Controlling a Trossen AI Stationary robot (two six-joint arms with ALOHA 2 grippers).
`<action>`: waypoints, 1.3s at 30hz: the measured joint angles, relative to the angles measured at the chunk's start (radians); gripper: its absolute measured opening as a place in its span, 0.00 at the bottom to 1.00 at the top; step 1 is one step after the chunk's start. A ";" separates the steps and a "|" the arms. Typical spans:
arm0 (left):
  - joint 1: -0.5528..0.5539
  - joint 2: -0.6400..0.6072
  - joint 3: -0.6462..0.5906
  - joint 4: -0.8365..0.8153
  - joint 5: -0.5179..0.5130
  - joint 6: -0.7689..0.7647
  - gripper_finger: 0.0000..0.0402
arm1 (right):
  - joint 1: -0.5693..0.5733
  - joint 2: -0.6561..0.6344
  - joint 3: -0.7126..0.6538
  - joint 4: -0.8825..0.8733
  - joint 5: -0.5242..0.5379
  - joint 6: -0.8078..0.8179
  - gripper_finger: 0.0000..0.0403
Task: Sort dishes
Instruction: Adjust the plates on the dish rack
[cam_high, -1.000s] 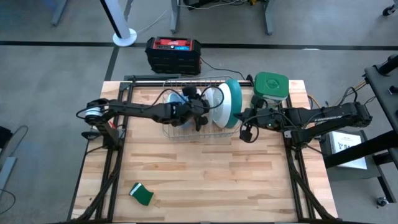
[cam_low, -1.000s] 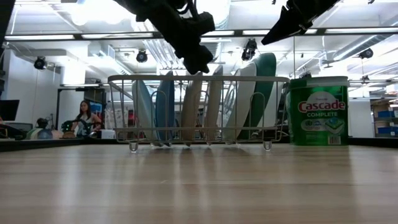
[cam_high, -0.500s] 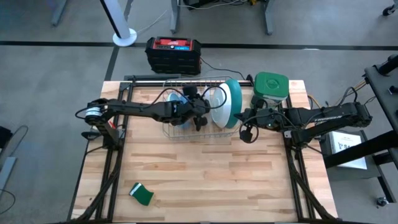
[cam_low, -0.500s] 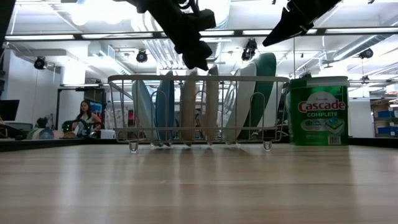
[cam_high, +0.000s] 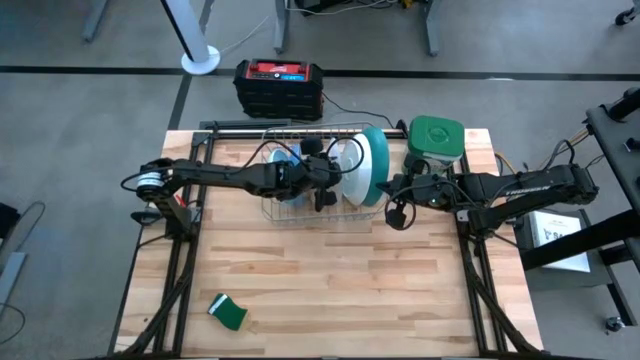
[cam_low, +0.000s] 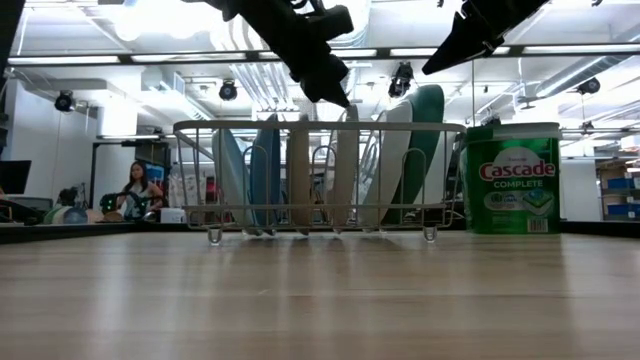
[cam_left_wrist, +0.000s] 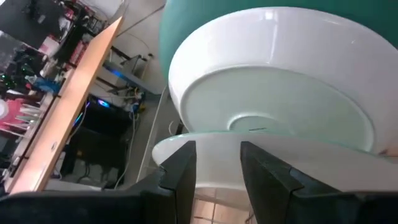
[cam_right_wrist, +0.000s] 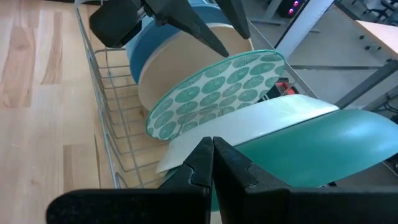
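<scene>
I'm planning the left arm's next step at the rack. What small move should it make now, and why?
Probably ease the left gripper down onto a plate rim. It hangs part-open above the upright plates in the wire rack and holds nothing. The right gripper waits shut beside the rack.

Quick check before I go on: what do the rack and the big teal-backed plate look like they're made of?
The rack looks like thin bent metal wire, pale and slightly shiny; whether it's coated is unclear. The teal-backed plate looks like glazed ceramic or possibly melamine: smooth, opaque, with soft glossy highlights on its curved back.
</scene>
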 joint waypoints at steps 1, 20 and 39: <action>0.000 0.000 0.000 0.001 0.000 0.001 0.29 | 0.000 0.000 0.000 0.000 0.000 0.000 0.00; 0.020 0.010 0.000 0.011 0.018 0.014 0.29 | 0.000 0.000 0.000 0.000 0.000 0.000 0.00; -0.145 -0.138 -0.004 -0.226 0.114 -0.085 0.29 | 0.000 0.015 -0.009 0.112 -0.078 -0.075 0.00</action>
